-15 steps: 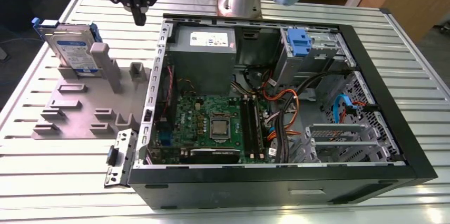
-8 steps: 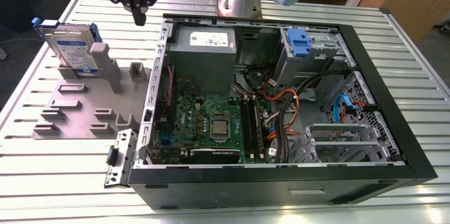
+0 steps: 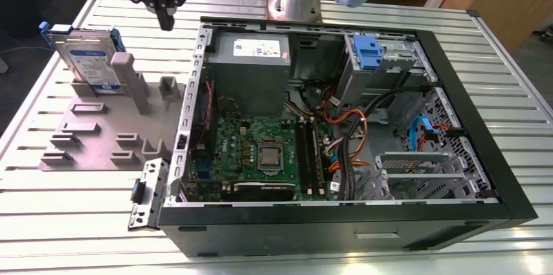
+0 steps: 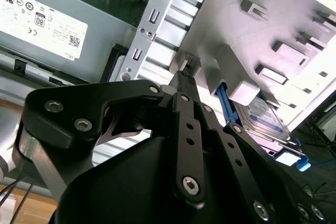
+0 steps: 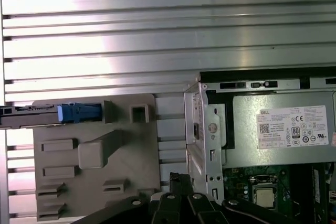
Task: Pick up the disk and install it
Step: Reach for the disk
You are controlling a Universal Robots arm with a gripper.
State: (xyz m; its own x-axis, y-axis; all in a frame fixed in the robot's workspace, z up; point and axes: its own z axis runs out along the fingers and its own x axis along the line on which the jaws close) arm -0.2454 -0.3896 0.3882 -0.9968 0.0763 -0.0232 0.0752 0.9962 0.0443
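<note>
**Exterior view.** The disk [image 3: 90, 65] stands on edge in a grey fixture [image 3: 103, 126] on the slatted table [image 3: 69, 204]. It is at about 9 o'clock from the open computer case [image 3: 451, 94] and well apart from it. It is a silver-grey slab with a white-and-blue label, and a bright blue carrier shows at its upper corners. The label face is turned toward 5 o'clock. The top edge runs roughly 9 to 3 o'clock, along the table slats, and the long axis appears to follow that line. A grey post of the fixture hides the lower corner. The gripper [image 3: 166, 24] hangs above the table at about 1 o'clock from the disk, clear of it. Its fingers are brought together and hold nothing.

**Second wrist view.** The gripper [image 4: 184, 77] tapers to a closed, empty tip over the fixture's edge. The disk [image 4: 265, 119] lies beyond it, partly hidden behind a fixture block and the gripper linkage. The power supply [image 4: 42, 19] is cut off at the frame edge.

**First wrist view.** The disk [image 5: 52, 114] is seen edge-on as a thin dark strip with a blue end. Its far end is cut off by the frame. The label is not visible from here. The gripper [image 5: 178, 179] sits between the fixture and the case wall, just beside the power supply [image 5: 283, 129].
</note>
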